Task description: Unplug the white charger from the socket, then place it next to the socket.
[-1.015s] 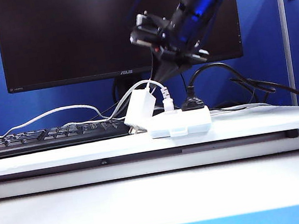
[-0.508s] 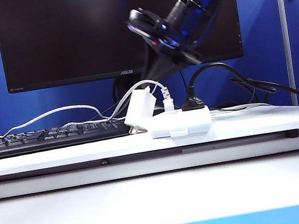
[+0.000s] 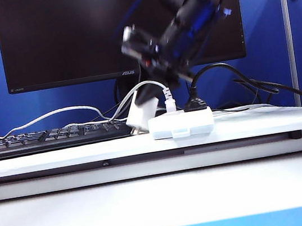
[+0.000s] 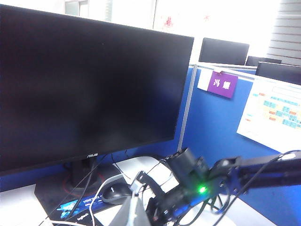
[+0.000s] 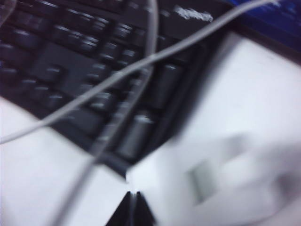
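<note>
The right arm slants down from the upper right, blurred, its right gripper pointing low with both dark fingers pressed together. The left gripper itself shows at the bottom of the left wrist view.

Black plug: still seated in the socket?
Yes, in the exterior view the black plug stands upright on the socket, its cable arching up behind.
</note>
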